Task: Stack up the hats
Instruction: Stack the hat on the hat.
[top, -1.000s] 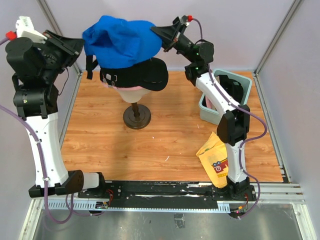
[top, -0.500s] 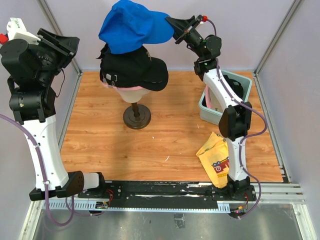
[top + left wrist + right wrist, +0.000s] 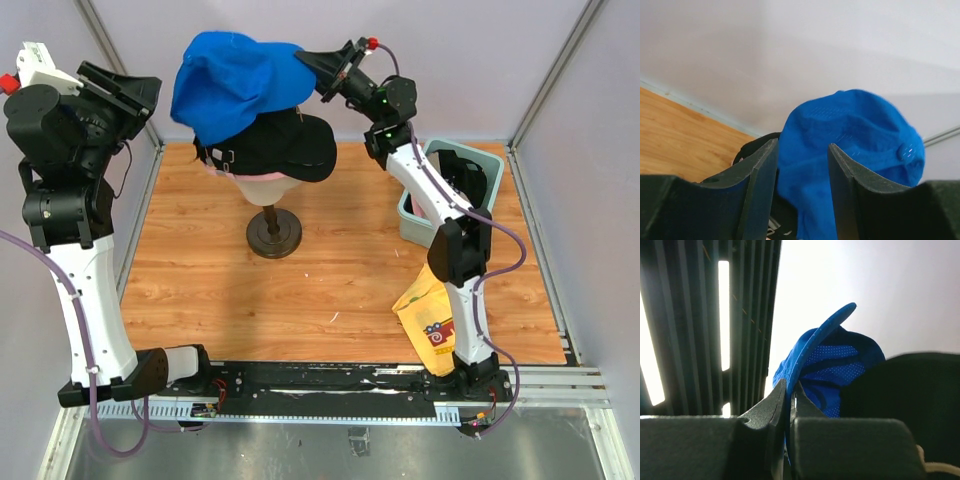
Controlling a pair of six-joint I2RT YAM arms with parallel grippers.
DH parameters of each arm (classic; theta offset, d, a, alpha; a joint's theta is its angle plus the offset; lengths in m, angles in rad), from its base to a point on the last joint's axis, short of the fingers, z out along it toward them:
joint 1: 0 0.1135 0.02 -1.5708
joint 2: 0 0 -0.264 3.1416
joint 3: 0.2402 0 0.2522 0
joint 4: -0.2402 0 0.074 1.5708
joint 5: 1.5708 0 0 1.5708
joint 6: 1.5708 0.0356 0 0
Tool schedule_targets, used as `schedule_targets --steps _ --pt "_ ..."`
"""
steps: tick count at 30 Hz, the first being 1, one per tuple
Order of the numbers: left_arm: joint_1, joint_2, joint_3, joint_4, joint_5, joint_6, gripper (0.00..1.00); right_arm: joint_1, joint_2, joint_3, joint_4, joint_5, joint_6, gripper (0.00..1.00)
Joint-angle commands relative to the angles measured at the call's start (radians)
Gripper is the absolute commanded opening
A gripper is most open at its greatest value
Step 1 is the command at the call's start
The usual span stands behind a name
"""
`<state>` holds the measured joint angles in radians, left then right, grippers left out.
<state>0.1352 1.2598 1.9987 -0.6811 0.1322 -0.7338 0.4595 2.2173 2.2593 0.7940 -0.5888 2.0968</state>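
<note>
A bright blue hat (image 3: pixel 230 85) hangs tilted over the black hat (image 3: pixel 285 148), which sits on the mannequin head (image 3: pixel 265 187); a pink hat's edge (image 3: pixel 212 170) peeks out beneath the black one. My right gripper (image 3: pixel 312 68) is shut on the blue hat's brim, pinching it edge-on in the right wrist view (image 3: pixel 790 387). My left gripper (image 3: pixel 150 95) stands open a short way left of the blue hat, not touching it. In the left wrist view the blue hat (image 3: pixel 855 130) shows beyond the parted fingers (image 3: pixel 760 190), with the black hat (image 3: pixel 755 147) below.
The head stands on a dark round stand (image 3: pixel 273 235) on the wooden floor. A grey-green bin (image 3: pixel 415 215) sits at the right wall. A yellow cloth with red print (image 3: pixel 430 315) lies by the right arm's base. Walls close in on three sides.
My left gripper opened and let go of the blue hat's rear. The right gripper swung the hat up, then back down and left over the black hat.
</note>
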Motion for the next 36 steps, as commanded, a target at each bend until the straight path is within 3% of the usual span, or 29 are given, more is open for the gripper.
schedule_targets --steps 1,9,19,36 --pt "0.005 -0.027 -0.013 0.051 0.005 -0.002 0.49 0.019 -0.076 -0.099 0.025 -0.044 -0.030 0.00" --pt "0.004 -0.042 -0.122 0.146 0.058 -0.018 0.49 -0.002 -0.165 -0.290 0.054 -0.039 -0.090 0.01" --pt "0.004 -0.048 -0.218 0.228 0.090 -0.019 0.49 -0.021 -0.160 -0.244 0.039 0.019 -0.152 0.01" --pt "0.003 -0.072 -0.368 0.346 0.102 -0.057 0.46 -0.071 -0.285 -0.484 0.090 0.028 -0.165 0.01"
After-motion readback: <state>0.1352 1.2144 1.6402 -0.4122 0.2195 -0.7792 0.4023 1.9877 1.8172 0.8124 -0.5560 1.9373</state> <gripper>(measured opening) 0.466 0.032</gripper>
